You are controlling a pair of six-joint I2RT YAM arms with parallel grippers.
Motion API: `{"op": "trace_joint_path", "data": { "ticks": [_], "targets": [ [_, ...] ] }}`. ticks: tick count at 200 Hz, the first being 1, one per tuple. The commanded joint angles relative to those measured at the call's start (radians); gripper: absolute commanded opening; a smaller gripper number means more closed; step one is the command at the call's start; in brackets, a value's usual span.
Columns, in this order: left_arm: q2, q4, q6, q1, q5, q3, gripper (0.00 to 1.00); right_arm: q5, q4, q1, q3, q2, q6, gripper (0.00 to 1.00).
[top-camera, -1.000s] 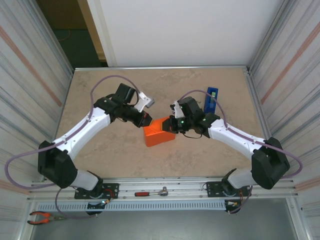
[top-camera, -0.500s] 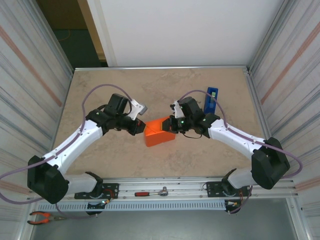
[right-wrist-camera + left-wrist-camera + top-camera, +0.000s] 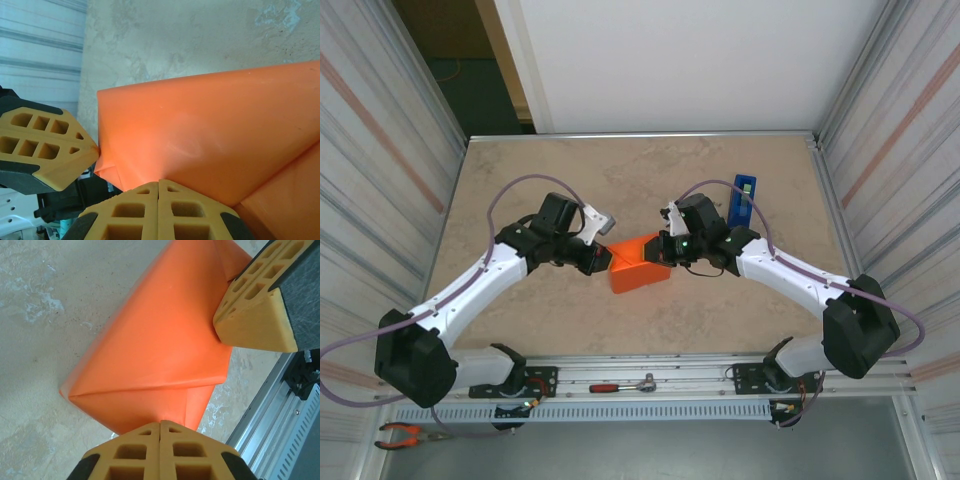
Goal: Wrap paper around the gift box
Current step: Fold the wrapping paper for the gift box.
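Observation:
The gift box is a squarish parcel (image 3: 640,265) covered in bright orange paper (image 3: 160,340), lying mid-table; none of the box itself shows under the paper. My left gripper (image 3: 603,258) is shut, its tips (image 3: 160,424) pressed against the parcel's folded left end. My right gripper (image 3: 665,250) is shut too, tips (image 3: 159,182) against the parcel's right side, where the paper (image 3: 210,130) lies smooth. In the left wrist view the right gripper's fingers (image 3: 255,315) touch the far corner. The left gripper's fingers (image 3: 45,145) touch the opposite edge in the right wrist view.
A blue tape dispenser (image 3: 742,200) stands upright behind the right arm. The tan table (image 3: 550,170) is walled by ribbed panels left and right. A red-handled ratchet (image 3: 625,385) lies on the front rail and pliers (image 3: 405,434) at the near left.
My left gripper has swung from the parcel's upper left corner down and leftward to its left end. The right arm and the parcel have stayed put.

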State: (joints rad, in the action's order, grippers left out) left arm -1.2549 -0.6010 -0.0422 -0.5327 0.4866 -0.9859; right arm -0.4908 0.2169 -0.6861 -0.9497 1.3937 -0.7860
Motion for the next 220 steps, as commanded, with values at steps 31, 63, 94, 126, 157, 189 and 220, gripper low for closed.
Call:
{"op": "trace_joint_path", "data": {
  "ticks": [31,63,94,126,157,189,220],
  "targets": [
    [0.013,0.016,-0.006,-0.05,-0.037,0.026,0.0,0.045,0.073,0.008,0.032,0.013,-0.017,0.0],
    [0.004,-0.024,0.049,-0.118,-0.171,0.021,0.0,0.044,0.075,0.008,0.032,0.008,-0.018,0.0],
    [-0.013,-0.081,0.116,-0.189,-0.306,-0.004,0.0,0.045,0.076,0.008,0.036,0.007,-0.019,0.0],
    [0.01,-0.083,0.127,-0.187,-0.338,-0.07,0.0,0.045,0.075,0.008,0.038,0.008,-0.019,0.0],
    [-0.008,-0.051,0.097,-0.162,-0.221,-0.157,0.0,0.045,0.073,0.008,0.036,0.013,-0.018,0.0],
    [-0.071,-0.019,0.084,-0.159,-0.15,-0.204,0.0,0.044,0.071,0.008,0.038,0.013,-0.018,0.0],
    [-0.119,-0.004,0.087,-0.159,-0.126,-0.214,0.0,0.043,0.072,0.009,0.038,0.011,-0.019,0.0]
  ]
}}
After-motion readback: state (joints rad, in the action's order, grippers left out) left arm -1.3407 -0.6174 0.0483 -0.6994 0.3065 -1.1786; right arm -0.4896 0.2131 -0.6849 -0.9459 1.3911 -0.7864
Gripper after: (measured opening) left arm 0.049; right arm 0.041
